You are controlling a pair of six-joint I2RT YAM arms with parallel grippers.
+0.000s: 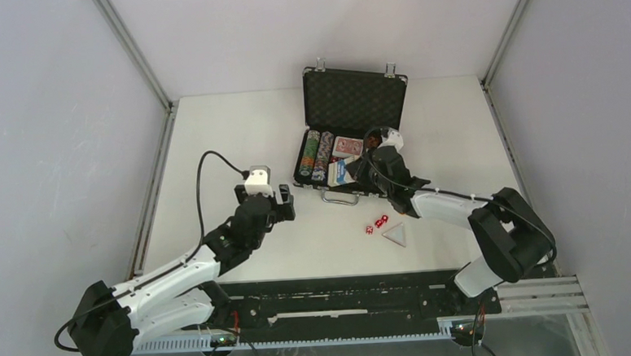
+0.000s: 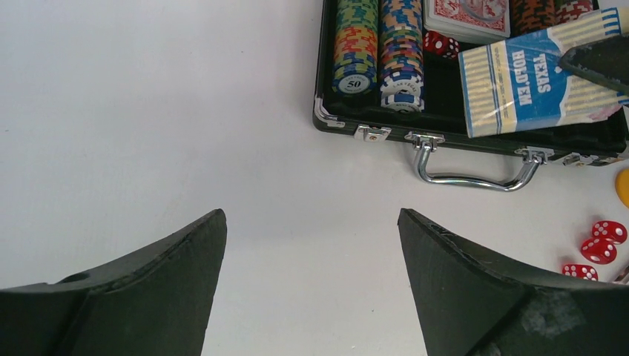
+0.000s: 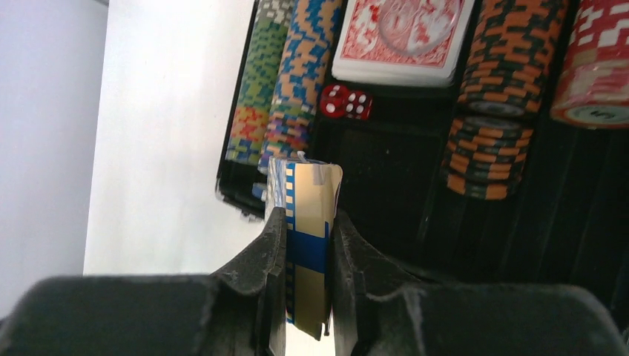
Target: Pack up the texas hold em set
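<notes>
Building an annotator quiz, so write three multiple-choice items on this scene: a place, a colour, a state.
1. Where is the triangle piece? A in the briefcase; B on the table by loose dice; C in the left fingers.
2. The unboxed cards' backs are: A green; B red; C black.
3. The right fingers are: A open, empty; B shut on a chip; C shut on the blue card box.
Answers: 1 B, it lies on the table; 2 B, red pattern visible; 3 C, box pinched between them.

I get only sliver of yellow piece [image 2: 624, 187], cut by frame edge; box [image 3: 310, 215] end buried between right fingers [image 3: 257, 268].
</notes>
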